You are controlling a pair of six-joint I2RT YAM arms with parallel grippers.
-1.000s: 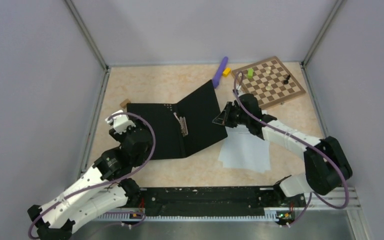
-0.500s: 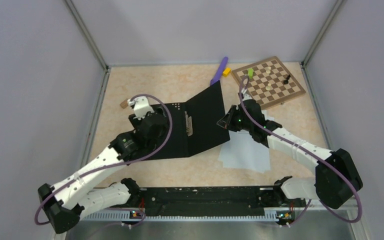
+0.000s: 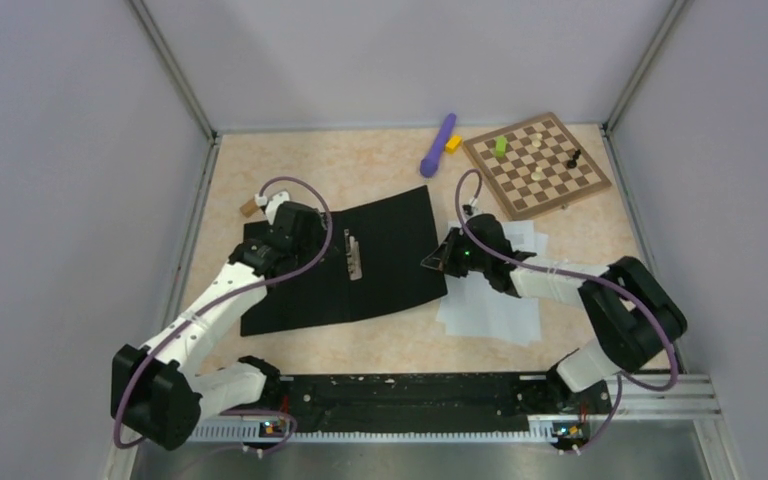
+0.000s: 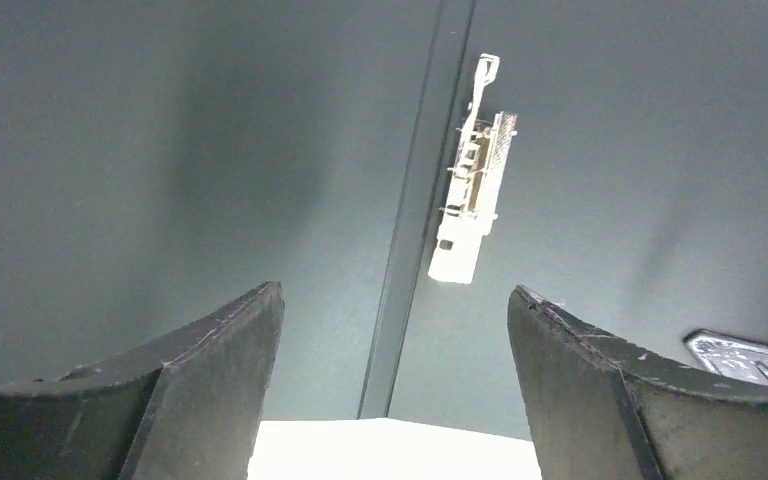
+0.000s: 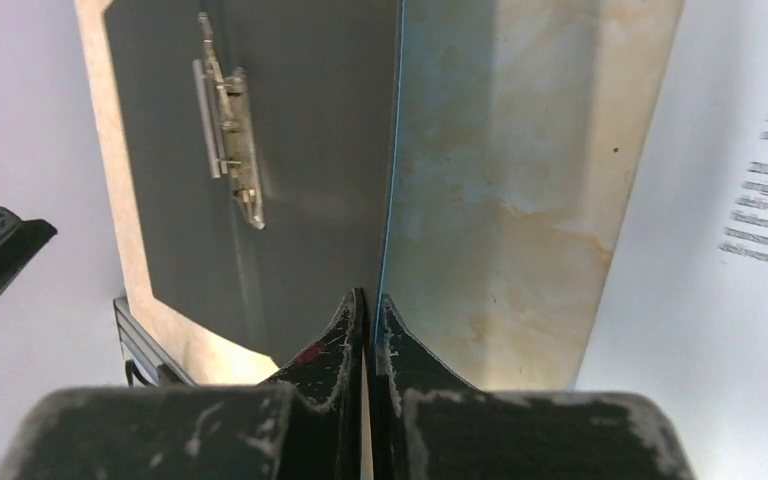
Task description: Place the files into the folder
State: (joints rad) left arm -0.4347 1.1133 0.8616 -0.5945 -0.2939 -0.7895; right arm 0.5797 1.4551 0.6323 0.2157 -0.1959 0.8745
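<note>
The files (image 3: 500,315) lie just right of the open folder (image 3: 390,255), none yet inside; the right gripper (image 5: 370,300) pinches its right edge, the left gripper (image 4: 395,295) hangs open above it.

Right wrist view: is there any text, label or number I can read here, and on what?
files: blocks of small black print near the right edge, too blurred to read.
folder: no label or writing shows on its black inner face.
metal clip: no marking visible.
Nothing in this view can be read.
</note>
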